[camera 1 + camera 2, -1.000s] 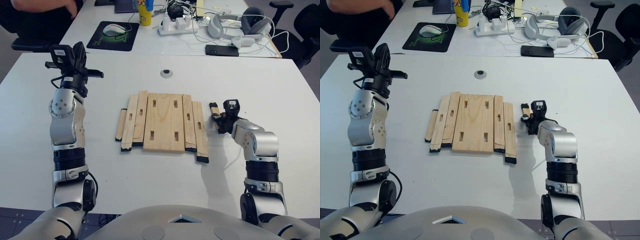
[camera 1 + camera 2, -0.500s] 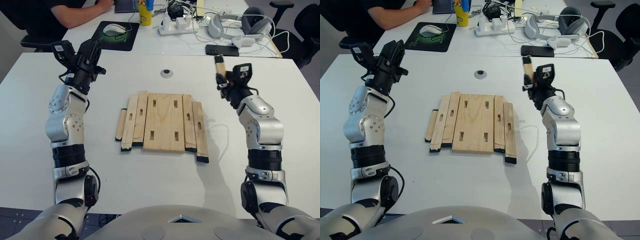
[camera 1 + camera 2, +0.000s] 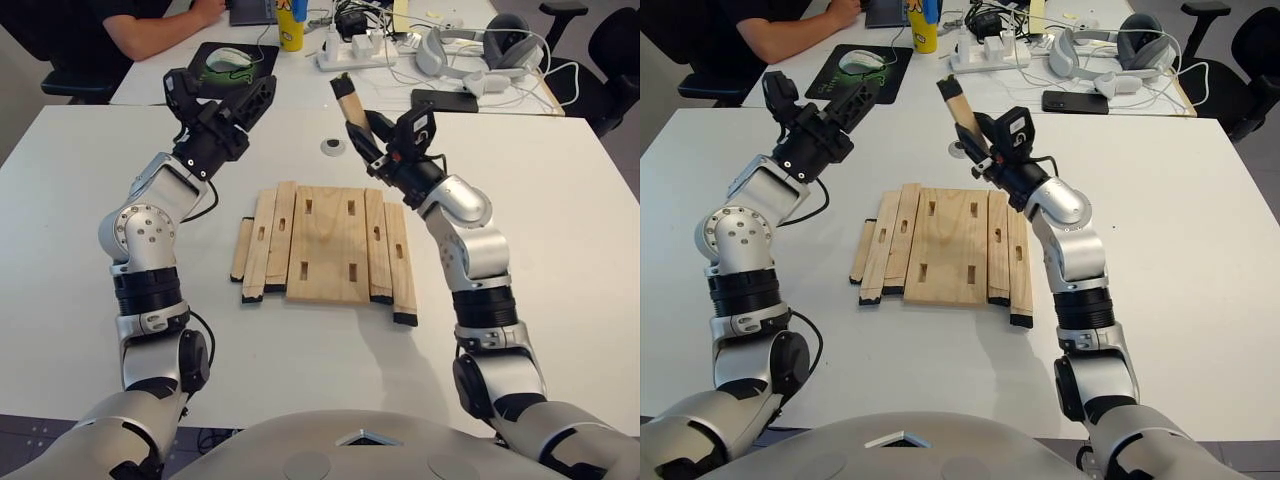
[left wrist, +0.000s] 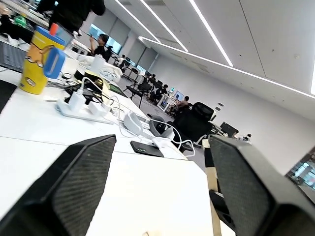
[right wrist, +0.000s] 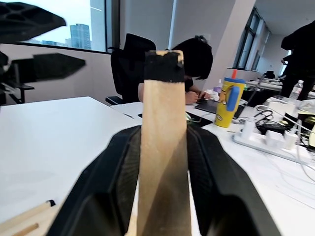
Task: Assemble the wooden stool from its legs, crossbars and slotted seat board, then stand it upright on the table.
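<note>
Left eye view: the right tool point(image 3: 370, 135) pinches a black-tipped pale wooden crossbar point(image 3: 348, 103) above the white desk's point(image 3: 560, 220) far edge. The left tool point(image 3: 222, 95) hangs spread and empty. The slotted wooden seat board point(image 3: 328, 245) and flat wooden legs point(image 3: 268, 240) lie unjoined, so assembly seems unstarted.

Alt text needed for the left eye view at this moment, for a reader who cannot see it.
The right gripper holds a black-tipped wooden piece in the air over the far edge of the slotted seat board, which lies flat on the white table between loose slats. The left gripper hangs open and empty opposite it.
</note>
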Controlling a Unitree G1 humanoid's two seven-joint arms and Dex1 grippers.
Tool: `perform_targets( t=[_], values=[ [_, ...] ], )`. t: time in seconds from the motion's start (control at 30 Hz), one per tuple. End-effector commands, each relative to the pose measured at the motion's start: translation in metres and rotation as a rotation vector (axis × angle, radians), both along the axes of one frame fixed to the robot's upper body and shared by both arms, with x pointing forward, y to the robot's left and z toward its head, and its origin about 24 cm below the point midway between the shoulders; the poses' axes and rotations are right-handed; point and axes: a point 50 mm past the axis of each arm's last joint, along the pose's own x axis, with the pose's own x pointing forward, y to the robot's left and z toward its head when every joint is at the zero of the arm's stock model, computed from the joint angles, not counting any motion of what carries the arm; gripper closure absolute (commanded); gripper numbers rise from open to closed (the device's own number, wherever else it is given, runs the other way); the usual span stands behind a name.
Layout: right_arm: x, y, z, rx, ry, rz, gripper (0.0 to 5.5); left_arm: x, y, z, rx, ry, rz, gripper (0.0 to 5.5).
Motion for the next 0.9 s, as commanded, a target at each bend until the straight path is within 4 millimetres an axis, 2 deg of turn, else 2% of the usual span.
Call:
perform_targets(
  t=[0.03,0.1,0.27,0.53,0.9],
  values=[
    [0.000,0.009,-0.002,0.011,-0.012,0.034,4.18,-0.006,-0.013,0.001,0.006,0.009,-0.056,1.99],
    [-0.001,0.010,-0.004,0.011,-0.014,0.028,4.18,-0.006,-0.021,0.001,0.001,0.017,-0.092,1.99],
    [-0.004,0.014,-0.008,0.009,-0.016,0.046,4.18,-0.006,-0.027,0.001,-0.001,0.031,-0.123,1.99],
    [-0.012,0.024,-0.017,0.003,-0.008,0.103,4.18,-0.006,-0.026,-0.003,0.023,0.053,-0.131,1.99],
    [-0.020,0.027,-0.015,-0.002,-0.031,0.169,4.18,-0.008,-0.029,-0.016,0.081,0.105,-0.158,1.99]
  ],
)
